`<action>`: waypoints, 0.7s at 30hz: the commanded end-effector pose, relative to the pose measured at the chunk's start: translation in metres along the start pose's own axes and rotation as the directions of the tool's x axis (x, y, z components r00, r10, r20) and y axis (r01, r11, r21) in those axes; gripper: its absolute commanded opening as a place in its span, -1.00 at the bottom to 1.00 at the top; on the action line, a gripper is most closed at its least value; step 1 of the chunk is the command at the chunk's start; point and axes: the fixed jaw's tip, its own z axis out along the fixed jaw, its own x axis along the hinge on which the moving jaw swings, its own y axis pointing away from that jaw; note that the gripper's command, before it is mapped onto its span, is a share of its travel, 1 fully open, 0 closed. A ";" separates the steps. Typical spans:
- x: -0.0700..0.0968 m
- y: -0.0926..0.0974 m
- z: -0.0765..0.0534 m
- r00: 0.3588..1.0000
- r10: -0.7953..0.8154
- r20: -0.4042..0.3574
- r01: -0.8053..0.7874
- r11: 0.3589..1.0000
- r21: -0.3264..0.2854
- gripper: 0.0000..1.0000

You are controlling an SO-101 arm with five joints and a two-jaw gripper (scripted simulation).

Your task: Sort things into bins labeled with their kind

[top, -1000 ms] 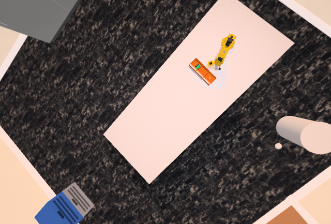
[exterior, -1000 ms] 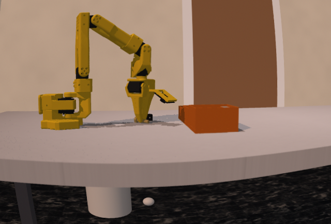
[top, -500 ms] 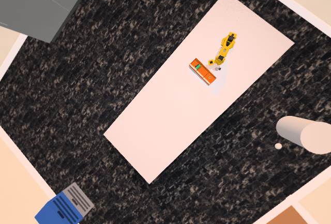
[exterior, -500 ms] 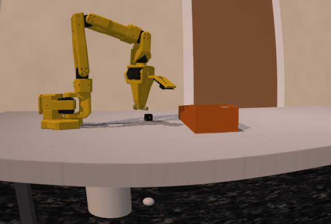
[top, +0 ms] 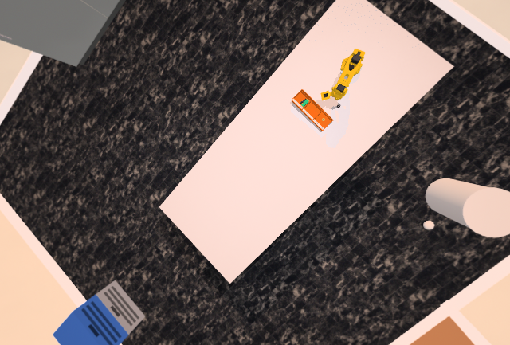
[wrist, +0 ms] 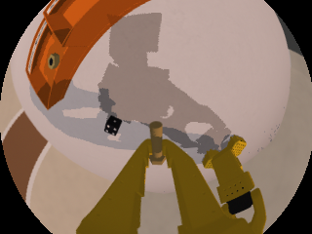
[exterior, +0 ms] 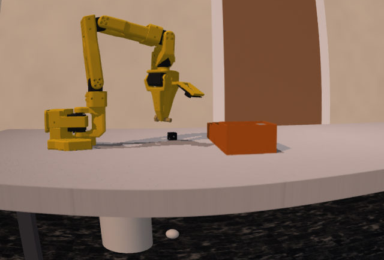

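- Pale table (exterior: 186,170): I see the orange bins (exterior: 245,140) standing on it, black die (exterior: 171,136) lying below the claw, apart.
- Claw (exterior: 162,118) raised, clamped on a small tan peg (wrist: 156,132) at its tips.

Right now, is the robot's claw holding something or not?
Gripper: jaws closed on a small tan peg, lifted above the table; the black die lies below.

Top: high overhead, far. Exterior: low, near table (exterior: 186,176) edge, side-on. Wrist: close, looking down past fingers. All share table.
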 end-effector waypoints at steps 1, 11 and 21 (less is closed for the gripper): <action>-0.006 0.006 -0.011 0.999 -0.014 0.034 0.016 0.999 -0.047 -1.00; -0.013 0.018 -0.016 0.993 -0.111 0.048 0.114 0.992 -0.054 -1.00; -0.022 0.031 -0.020 0.974 -0.219 0.066 0.223 0.973 -0.059 -1.00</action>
